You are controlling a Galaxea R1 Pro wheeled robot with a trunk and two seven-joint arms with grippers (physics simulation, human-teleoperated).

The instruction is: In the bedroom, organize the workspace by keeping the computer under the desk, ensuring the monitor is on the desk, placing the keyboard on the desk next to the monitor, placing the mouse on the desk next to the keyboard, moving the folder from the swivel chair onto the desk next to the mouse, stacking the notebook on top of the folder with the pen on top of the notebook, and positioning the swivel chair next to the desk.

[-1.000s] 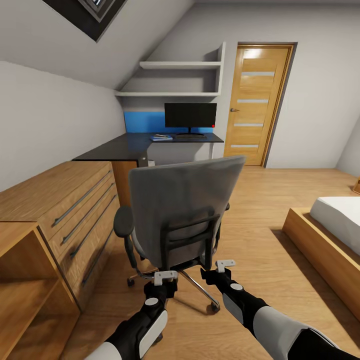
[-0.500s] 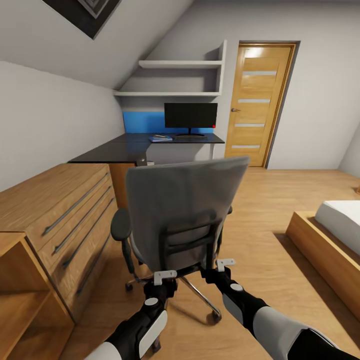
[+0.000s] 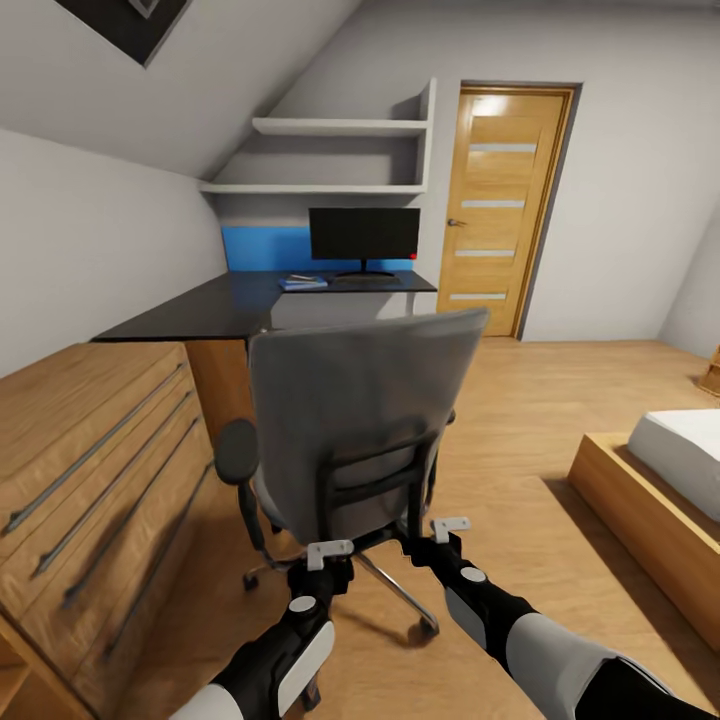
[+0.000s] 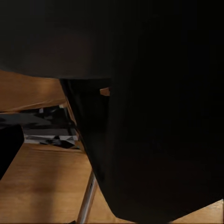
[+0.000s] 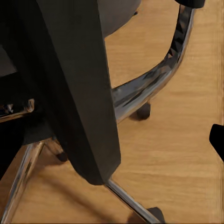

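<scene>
The swivel chair [image 3: 360, 410] stands right in front of me with its grey back toward me. My left gripper [image 3: 330, 553] and right gripper [image 3: 450, 528] are low behind its black back frame, fingers apart. In the wrist views the chair frame [image 4: 154, 140] and its black support bar [image 5: 79, 93] loom very close, and one fingertip [image 5: 217, 140] stands well clear of the bar. Beyond the chair is the black desk [image 3: 220, 305] with the monitor [image 3: 363, 235] at its far end. Beside the monitor lies the blue folder [image 3: 302, 283]. The computer is hidden.
A light-wood drawer chest [image 3: 90, 460] runs along the left, close to the chair. A bed [image 3: 670, 470] on a wooden base is at the right. A wooden door [image 3: 500, 210] is beyond the desk, with open wood floor [image 3: 520, 400] between.
The view has advanced and swung, so the chest slides left and the desk looks nearer. The chair keeps its place just ahead of both grippers.
</scene>
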